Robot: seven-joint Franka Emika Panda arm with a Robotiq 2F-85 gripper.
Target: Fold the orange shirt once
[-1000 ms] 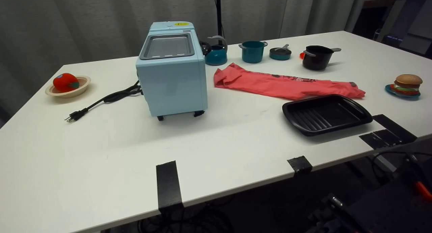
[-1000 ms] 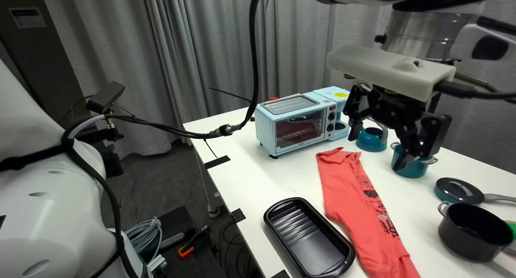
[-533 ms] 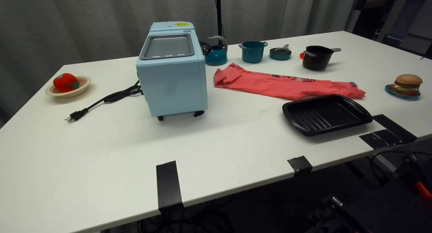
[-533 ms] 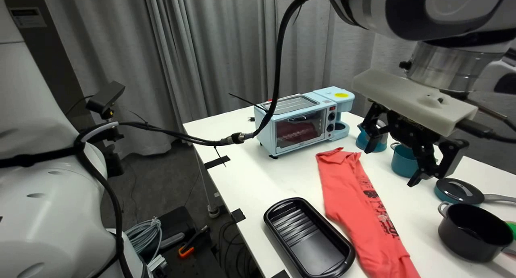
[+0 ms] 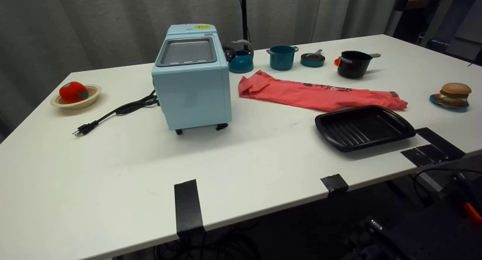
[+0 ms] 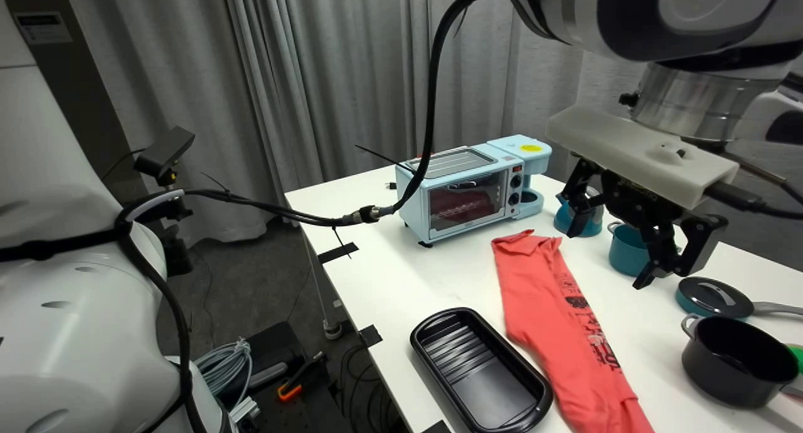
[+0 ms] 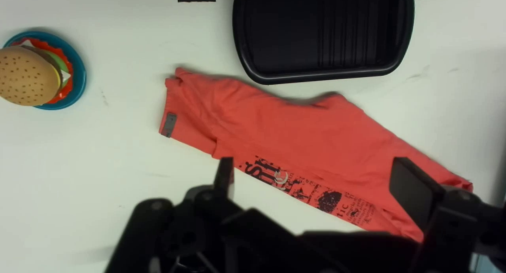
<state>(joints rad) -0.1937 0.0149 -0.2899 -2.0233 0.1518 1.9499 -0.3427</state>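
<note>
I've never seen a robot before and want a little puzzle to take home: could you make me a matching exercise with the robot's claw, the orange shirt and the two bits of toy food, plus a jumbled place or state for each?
Things:
1. gripper
2. orange shirt
3. toy burger
4. red tomato

Places or states:
A. beside a black tray
B. in a cream bowl
C. open, gripping nothing
D. on a blue plate

Right pairs: 1-C, 2-A, 3-D, 4-B

arm [image 6: 81, 323]: white, rounded, oval dimples | cable [image 6: 430, 100]: black (silver-banded connector [image 6: 369, 214]) | tool [image 7: 318, 184]: black, angular
</note>
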